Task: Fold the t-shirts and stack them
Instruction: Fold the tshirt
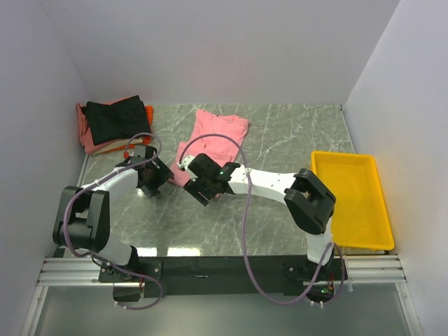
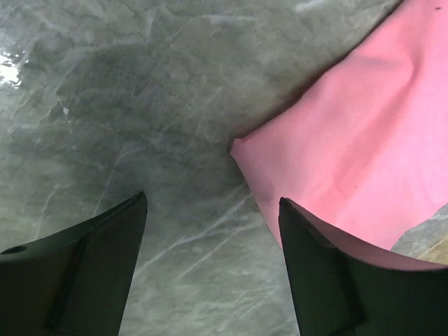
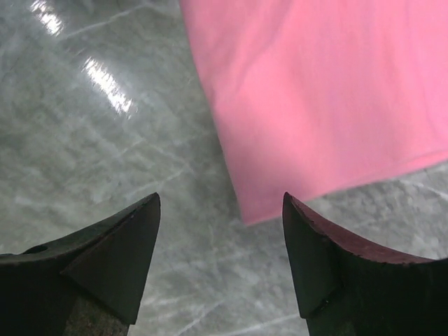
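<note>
One folded t-shirt stack (image 1: 112,123), overhead only

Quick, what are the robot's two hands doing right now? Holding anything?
Left hand: open, holding nothing, beside a corner of the pink t-shirt.
Right hand: open, holding nothing, near a corner of that shirt.

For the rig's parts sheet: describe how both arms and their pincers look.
Both arms look alike: the left arm and right arm have white links between bulky black joints. A greyish-purple cable loops along each. The left pincer and right pincer each have two dark, wedge-shaped fingers tapering to points. I see no markings.
</note>
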{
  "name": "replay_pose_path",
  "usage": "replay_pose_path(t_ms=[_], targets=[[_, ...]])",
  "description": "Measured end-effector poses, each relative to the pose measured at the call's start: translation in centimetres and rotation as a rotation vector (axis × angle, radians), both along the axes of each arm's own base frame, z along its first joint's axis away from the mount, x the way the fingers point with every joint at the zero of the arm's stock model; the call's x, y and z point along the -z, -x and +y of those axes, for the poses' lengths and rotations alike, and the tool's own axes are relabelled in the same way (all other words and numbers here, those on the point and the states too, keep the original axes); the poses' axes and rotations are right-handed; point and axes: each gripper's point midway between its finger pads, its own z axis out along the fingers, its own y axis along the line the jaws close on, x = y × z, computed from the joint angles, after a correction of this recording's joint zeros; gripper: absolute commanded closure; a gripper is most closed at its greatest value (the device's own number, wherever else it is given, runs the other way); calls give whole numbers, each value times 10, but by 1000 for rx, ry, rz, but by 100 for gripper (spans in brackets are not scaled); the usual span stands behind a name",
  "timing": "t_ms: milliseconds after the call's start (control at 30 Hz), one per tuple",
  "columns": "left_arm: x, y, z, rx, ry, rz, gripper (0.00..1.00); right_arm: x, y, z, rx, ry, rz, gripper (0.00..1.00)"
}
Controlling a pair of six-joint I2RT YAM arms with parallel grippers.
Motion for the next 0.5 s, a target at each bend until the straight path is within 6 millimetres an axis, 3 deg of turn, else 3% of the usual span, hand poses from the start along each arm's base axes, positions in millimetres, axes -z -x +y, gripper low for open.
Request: replay_pose_path(t_ms=[200, 300, 333, 400, 500], targets=[[4, -13, -2, -10, 12, -27, 28, 30, -8, -3, -2, 75, 16, 26], [5, -24, -4, -12, 18, -44, 41, 40, -8, -10, 3, 112, 22, 35], [6, -27, -6, -9, 22, -49, 51, 41, -8, -12, 5, 120, 24, 37], [8, -31, -6, -9, 25, -52, 59, 41, -10, -15, 14, 130, 18, 40], [11, -33, -9, -7, 41, -51, 95, 42, -14, -20, 32, 140, 10, 57]])
